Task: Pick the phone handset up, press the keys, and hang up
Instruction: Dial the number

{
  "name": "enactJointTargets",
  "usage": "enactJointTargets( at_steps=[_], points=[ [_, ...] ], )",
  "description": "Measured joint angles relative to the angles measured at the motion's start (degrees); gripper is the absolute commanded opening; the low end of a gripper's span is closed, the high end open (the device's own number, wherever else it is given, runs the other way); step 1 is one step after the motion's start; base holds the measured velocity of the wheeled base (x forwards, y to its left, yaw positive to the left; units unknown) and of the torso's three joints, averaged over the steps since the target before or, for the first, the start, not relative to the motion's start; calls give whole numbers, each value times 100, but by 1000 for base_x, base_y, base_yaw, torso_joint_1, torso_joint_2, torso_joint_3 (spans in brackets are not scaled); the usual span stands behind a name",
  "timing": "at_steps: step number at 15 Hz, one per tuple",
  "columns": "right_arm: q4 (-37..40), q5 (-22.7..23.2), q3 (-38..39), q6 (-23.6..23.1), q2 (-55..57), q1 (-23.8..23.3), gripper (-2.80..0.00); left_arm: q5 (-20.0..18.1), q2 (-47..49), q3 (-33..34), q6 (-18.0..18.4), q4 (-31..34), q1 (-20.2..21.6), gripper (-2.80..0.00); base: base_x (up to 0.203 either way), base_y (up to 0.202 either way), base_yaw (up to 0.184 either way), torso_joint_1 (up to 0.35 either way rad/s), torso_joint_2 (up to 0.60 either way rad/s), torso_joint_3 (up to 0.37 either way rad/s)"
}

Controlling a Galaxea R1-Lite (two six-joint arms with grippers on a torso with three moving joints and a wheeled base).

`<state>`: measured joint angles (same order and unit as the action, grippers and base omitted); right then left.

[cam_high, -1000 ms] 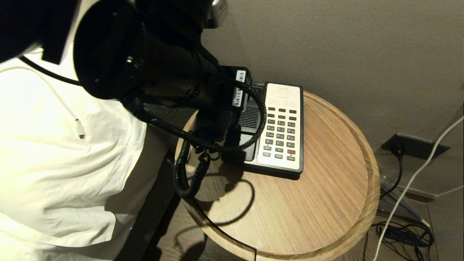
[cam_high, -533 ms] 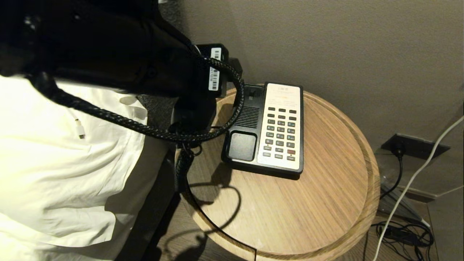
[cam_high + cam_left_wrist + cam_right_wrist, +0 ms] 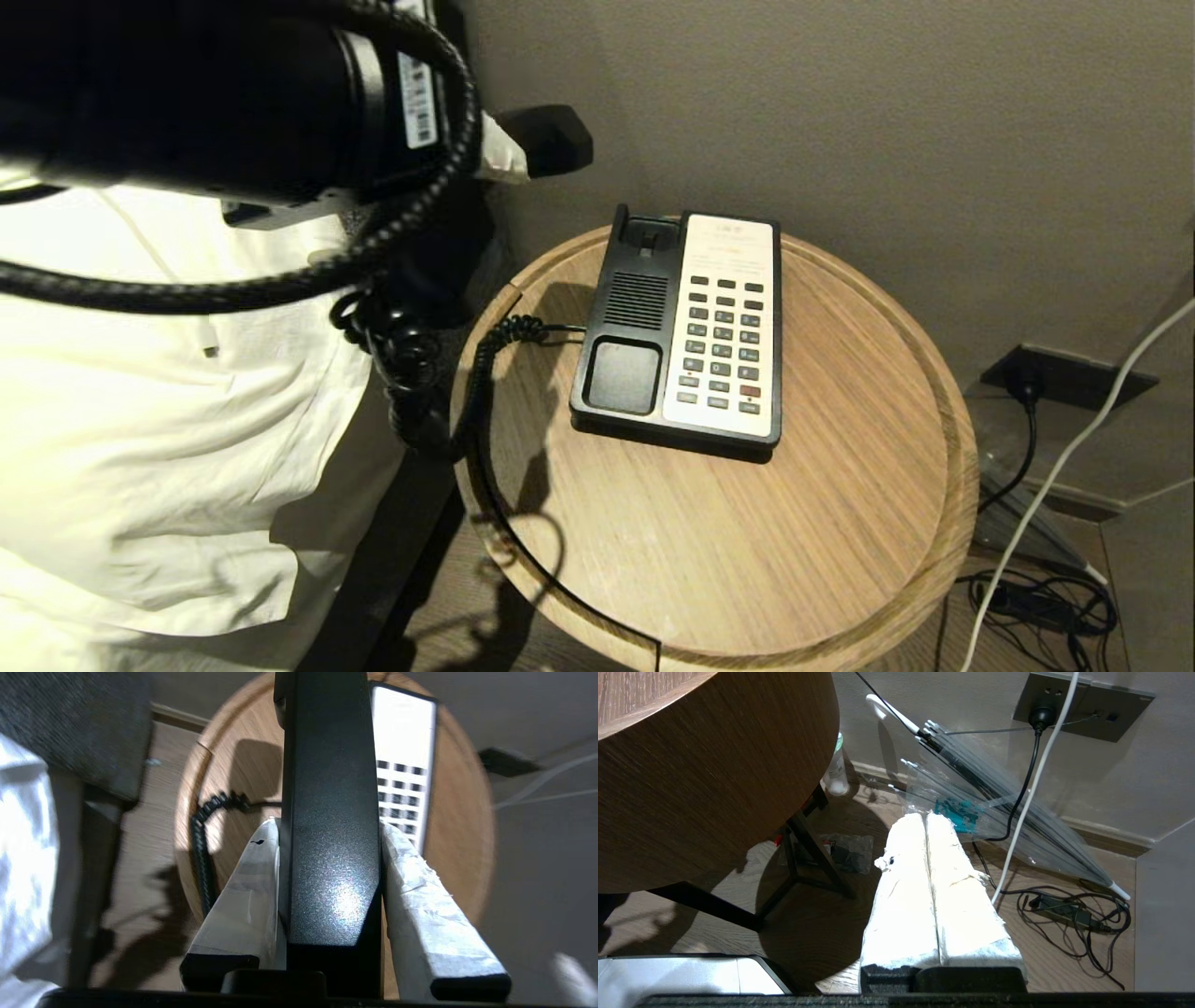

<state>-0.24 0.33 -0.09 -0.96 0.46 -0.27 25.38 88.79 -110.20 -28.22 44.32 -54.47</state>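
Note:
My left gripper (image 3: 329,826) is shut on the phone handset (image 3: 327,812), its white-wrapped fingers (image 3: 247,891) pressed on both long sides. In the head view the handset's black end (image 3: 553,138) sticks out past my left arm, high above the table's back left. Its coiled cord (image 3: 467,373) hangs down and runs to the phone base (image 3: 639,299), whose cradle lies bare. The keys (image 3: 724,345) sit in the white faceplate, also seen as the keys (image 3: 399,798) beyond the handset. My right gripper (image 3: 927,814) is shut and empty, low beside the table over the floor.
The phone stands on a round wooden table (image 3: 840,485) with a raised rim. A white-sheeted bed (image 3: 140,420) lies at the left. At the right are a wall socket (image 3: 1064,373) and floor cables (image 3: 1036,597). A clear umbrella (image 3: 994,793) leans on the wall.
My left arm has lifted the handset up and leftward off the base. The cradle and speaker grille are now uncovered, and the coiled cord has been drawn up.

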Motion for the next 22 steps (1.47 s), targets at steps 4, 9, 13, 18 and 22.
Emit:
enactJointTargets(
  at_steps=[4, 9, 13, 18, 22],
  points=[
    [1, 0, 0, 0, 0, 0, -280, -458, -547, 0, -540, 311, -2, -280, 0, 0, 0, 0, 0, 0],
    [2, 0, 0, -2, 0, 0, -280, -888, -1260, 37, -950, 543, -21, -280, 0, 0, 0, 0, 0, 0],
    [1, -2, 0, -2, 0, 0, -280, -1058, -1807, 61, -1001, 720, -33, -280, 0, 0, 0, 0, 0, 0],
    [0, -2, 0, -17, 0, 0, -280, -1072, -2172, 145, -997, 738, -38, -280, 0, 0, 0, 0, 0, 0],
    [2, -4, 0, 12, 0, 0, -280, -1295, -2341, 317, -1004, 709, -40, -280, 0, 0, 0, 0, 0, 0]
  ],
)
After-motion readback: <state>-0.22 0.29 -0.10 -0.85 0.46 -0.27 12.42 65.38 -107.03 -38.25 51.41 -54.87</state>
